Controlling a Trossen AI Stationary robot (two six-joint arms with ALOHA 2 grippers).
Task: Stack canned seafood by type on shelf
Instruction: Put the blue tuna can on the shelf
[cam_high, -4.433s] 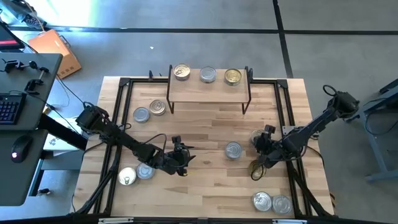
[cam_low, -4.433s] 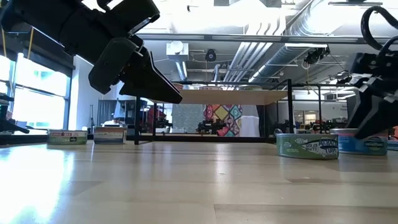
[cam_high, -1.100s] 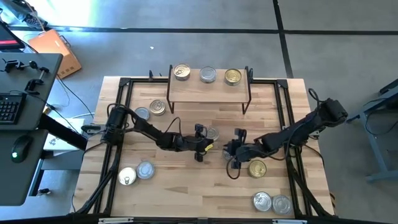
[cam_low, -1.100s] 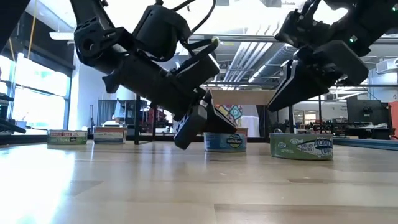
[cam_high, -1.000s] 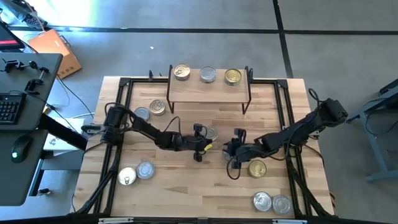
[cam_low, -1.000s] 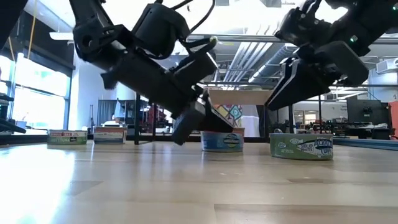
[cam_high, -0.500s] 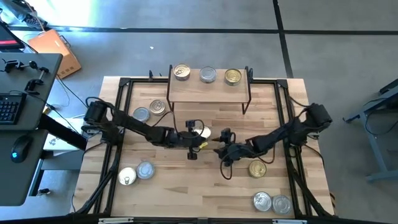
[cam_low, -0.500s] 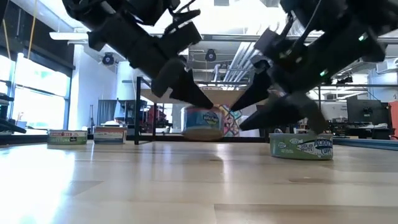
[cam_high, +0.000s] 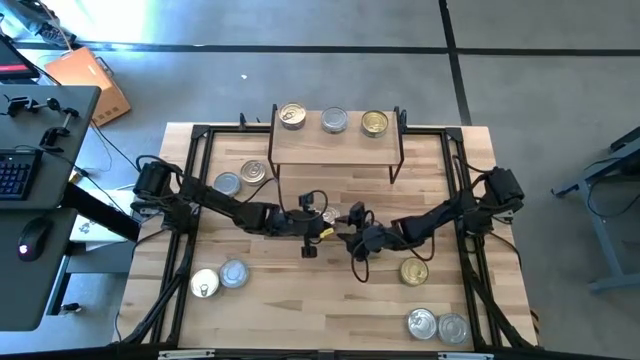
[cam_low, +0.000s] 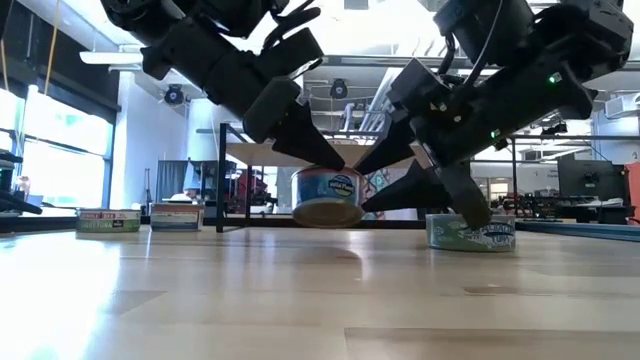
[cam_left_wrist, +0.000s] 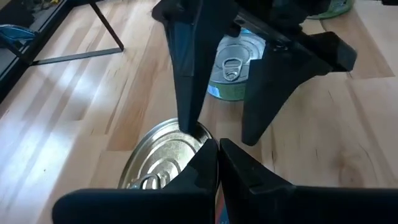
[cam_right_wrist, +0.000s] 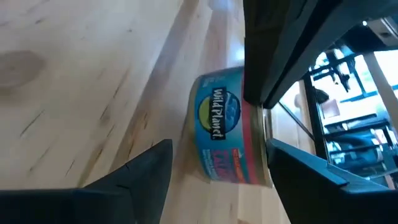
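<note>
Fingers of the left gripper (cam_low: 318, 160) are pinched shut on the top edge of a blue-labelled tin (cam_low: 327, 196), holding it clear of the table (cam_high: 330, 300) near its middle, in front of the shelf (cam_high: 335, 145). The right gripper (cam_low: 385, 185) stands with fingers spread around that tin, apparently not yet touching it. Three tins (cam_high: 333, 121) sit on the shelf.
</note>
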